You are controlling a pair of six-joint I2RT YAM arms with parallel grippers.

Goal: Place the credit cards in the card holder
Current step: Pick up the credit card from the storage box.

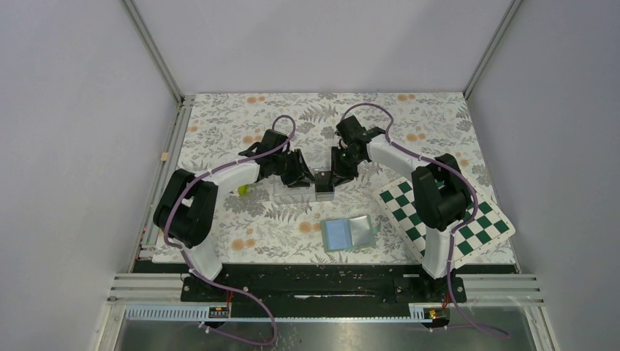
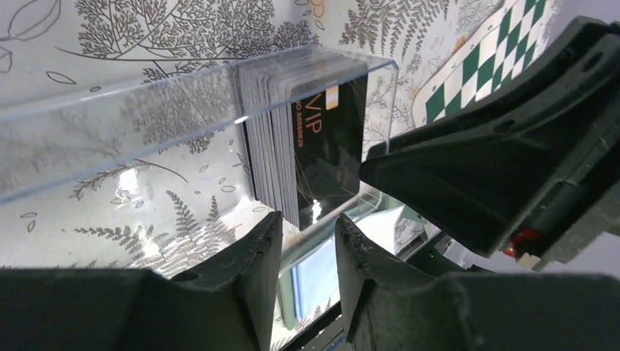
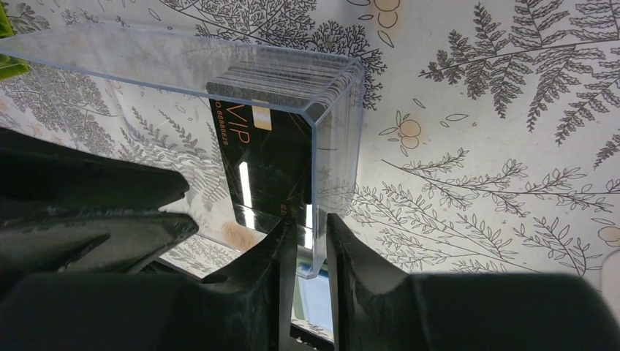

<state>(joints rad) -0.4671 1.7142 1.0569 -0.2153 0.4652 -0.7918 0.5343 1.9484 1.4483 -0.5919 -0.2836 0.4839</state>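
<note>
A stack of black credit cards (image 2: 292,146) stands on edge inside a clear acrylic box (image 2: 146,117); the front card reads "VIP". In the top view the box (image 1: 322,187) lies mid-table with both grippers meeting over it. My left gripper (image 2: 307,223) is open, its fingertips just short of the lower edge of the stack. My right gripper (image 3: 308,223) has its jaws nearly closed around the box's end wall (image 3: 319,183), one finger inside beside the cards (image 3: 263,161). The sage-green card holder (image 1: 349,232) lies open nearer the arm bases, its pale blue pockets up.
A green-and-white chequered board (image 1: 446,216) lies at the right under the right arm. A small yellow-green object (image 1: 243,189) sits left of the box. The table carries a floral cloth (image 1: 219,117); metal rails run along its left and near edges.
</note>
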